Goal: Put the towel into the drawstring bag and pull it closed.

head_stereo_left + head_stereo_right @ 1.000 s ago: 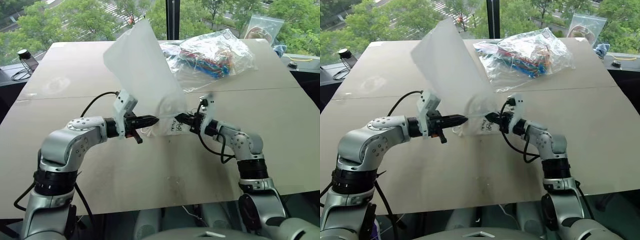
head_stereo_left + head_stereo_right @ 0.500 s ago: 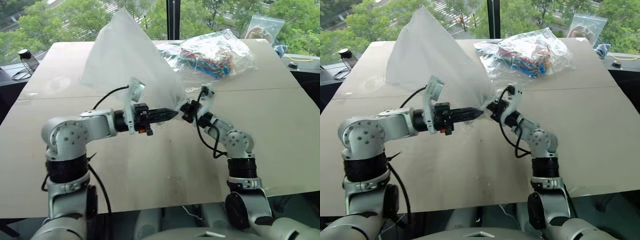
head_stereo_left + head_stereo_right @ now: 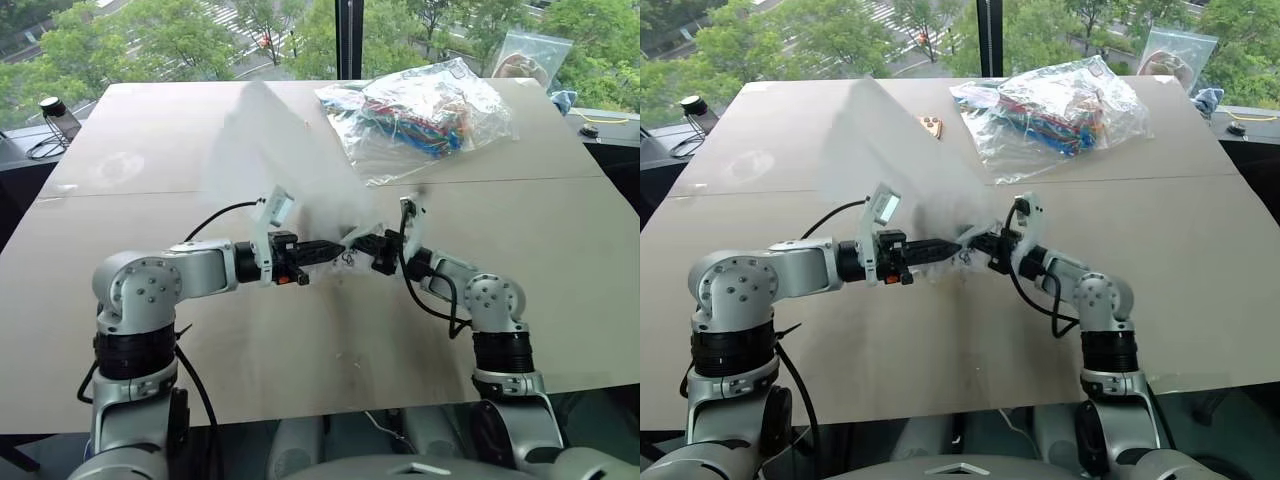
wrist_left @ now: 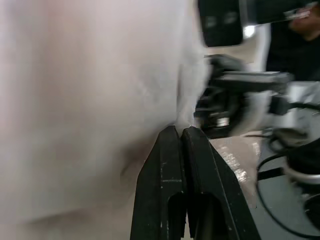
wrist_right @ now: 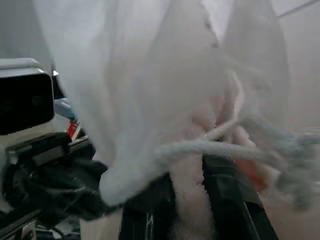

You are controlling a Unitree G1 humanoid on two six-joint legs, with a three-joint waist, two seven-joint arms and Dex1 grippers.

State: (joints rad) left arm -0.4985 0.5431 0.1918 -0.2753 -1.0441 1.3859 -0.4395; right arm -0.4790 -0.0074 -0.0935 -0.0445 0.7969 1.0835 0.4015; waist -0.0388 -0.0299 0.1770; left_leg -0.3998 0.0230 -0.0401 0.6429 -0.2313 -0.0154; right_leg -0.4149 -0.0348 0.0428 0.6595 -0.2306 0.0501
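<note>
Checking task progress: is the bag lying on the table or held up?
Held up. Both grippers, left and right, pinch the bag at its lower end, and it billows blurred above the table.

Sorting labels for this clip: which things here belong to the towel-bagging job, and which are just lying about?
Part of the job:
- drawstring bag, held up between both grippers
- left gripper, shut on the bag
- right gripper, shut on the bag

Lying about:
- clear plastic bag of colourful items
- small brown item
- table
</note>
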